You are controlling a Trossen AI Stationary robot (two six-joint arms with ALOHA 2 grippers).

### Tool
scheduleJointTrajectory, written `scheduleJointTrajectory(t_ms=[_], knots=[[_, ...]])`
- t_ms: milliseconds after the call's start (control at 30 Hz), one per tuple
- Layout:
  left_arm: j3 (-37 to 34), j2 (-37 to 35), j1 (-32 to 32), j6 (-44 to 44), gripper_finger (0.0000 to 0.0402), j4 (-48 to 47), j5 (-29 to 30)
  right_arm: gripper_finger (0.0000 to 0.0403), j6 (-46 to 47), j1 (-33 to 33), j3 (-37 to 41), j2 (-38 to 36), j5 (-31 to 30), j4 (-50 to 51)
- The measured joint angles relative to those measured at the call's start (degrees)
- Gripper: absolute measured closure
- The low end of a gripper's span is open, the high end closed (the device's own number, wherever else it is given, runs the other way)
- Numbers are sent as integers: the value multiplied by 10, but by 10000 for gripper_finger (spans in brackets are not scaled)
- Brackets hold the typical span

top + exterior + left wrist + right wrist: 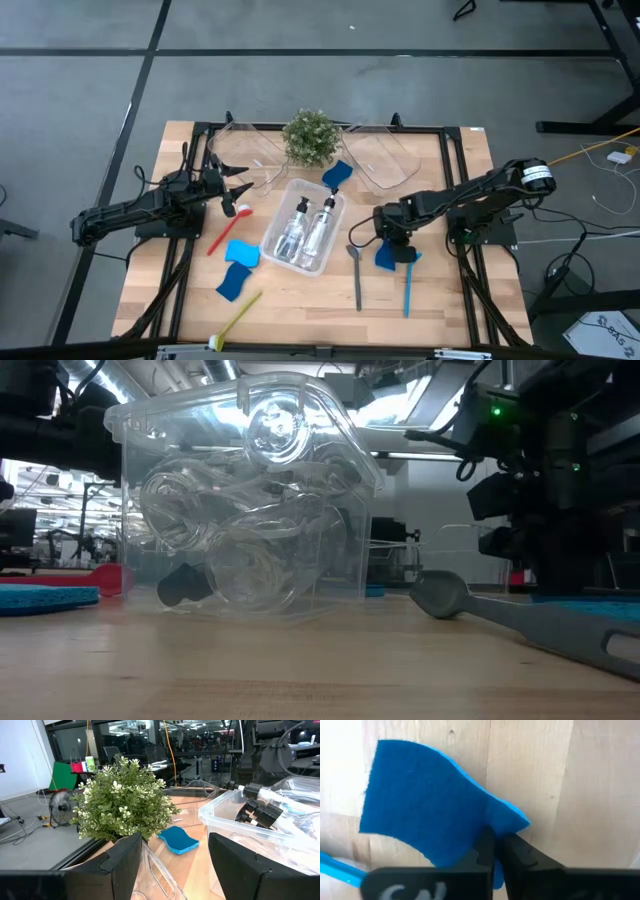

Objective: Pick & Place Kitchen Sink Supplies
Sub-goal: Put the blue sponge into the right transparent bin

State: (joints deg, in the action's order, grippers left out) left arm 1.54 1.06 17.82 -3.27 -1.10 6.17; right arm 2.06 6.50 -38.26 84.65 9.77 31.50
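My right gripper (393,246) is shut on a blue wavy-edged sponge (425,805), right of the grey brush (356,272) and beside the blue brush (409,287). My left gripper (232,192) is open and holds nothing; it hovers above the red brush (226,228) and faces the plant. Two clear pump bottles (306,226) lie in the middle clear bin (275,255). Two more sponges (236,267) lie flat near the left front, and another sponge (337,176) lies by the plant. The yellow-green brush (234,321) lies at the near edge. My right gripper pinches the sponge at one wavy corner (506,822) between its two shut fingers (485,851), coming from above and pointing down. The rest of the sponge spreads flat away from the fingers over the wood. Whether it is lifted clear does not show.
A small green potted plant (310,137) stands at the far middle between two empty clear bins (243,152) (385,156). The bin with the bottles (245,500) fills the middle of the low view. Bare wood lies along the near edge on the right.
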Motion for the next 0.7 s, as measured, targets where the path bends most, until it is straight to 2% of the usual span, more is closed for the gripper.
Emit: scheduleJointTrajectory(t_ms=[233,433,700], knots=[[0,0,0,0,176,0,0,396,-15,1,-3,-111,7,99],[0,0,0,0,176,0,0,397,-40,1,-23,-226,4,123],[0,0,0,0,176,0,0,397,-52,0,-67,-345,-44,137]])
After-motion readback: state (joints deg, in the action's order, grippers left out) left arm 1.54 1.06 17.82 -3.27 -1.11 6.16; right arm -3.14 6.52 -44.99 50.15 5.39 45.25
